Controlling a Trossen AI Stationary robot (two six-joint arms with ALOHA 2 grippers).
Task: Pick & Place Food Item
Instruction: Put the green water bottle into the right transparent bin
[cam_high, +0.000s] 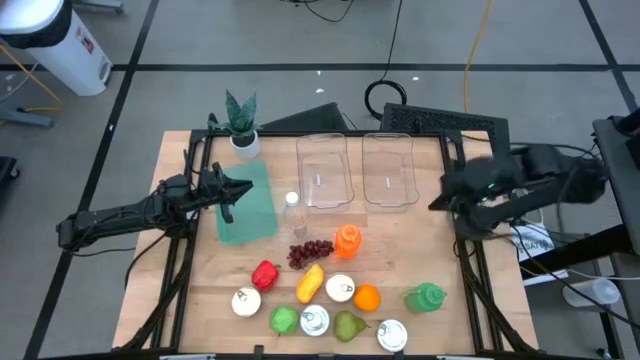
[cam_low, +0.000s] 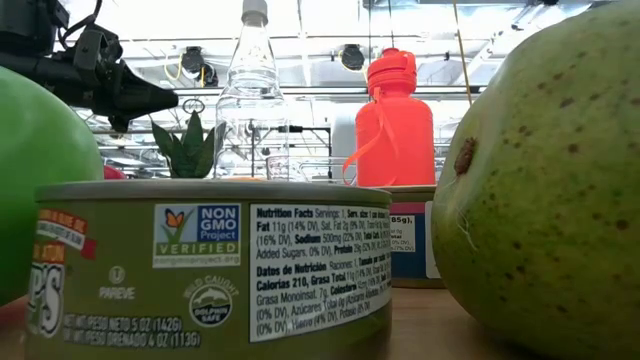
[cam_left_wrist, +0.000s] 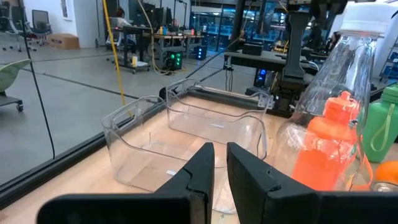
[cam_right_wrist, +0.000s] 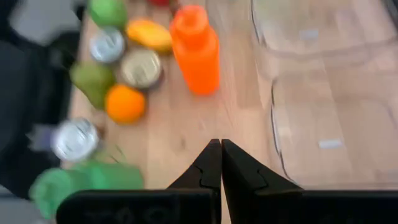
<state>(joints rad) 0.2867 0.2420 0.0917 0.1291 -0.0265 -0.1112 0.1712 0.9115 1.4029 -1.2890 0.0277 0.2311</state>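
Wooden worktop (cam_high: 420, 260) carrying food items: grapes (cam_high: 310, 252) lying near centre. Left end effector (cam_high: 240, 188) hovering over green mat (cam_high: 246, 204), slightly open, empty. Right end effector (cam_high: 440, 203) hovering beside clear bins (cam_high: 388, 168), pressed together.

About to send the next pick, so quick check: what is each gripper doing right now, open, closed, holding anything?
Left gripper: slightly open, holding nothing, above the green mat.
Right gripper: closed, holding nothing, at the table's right edge beside the clear bins.
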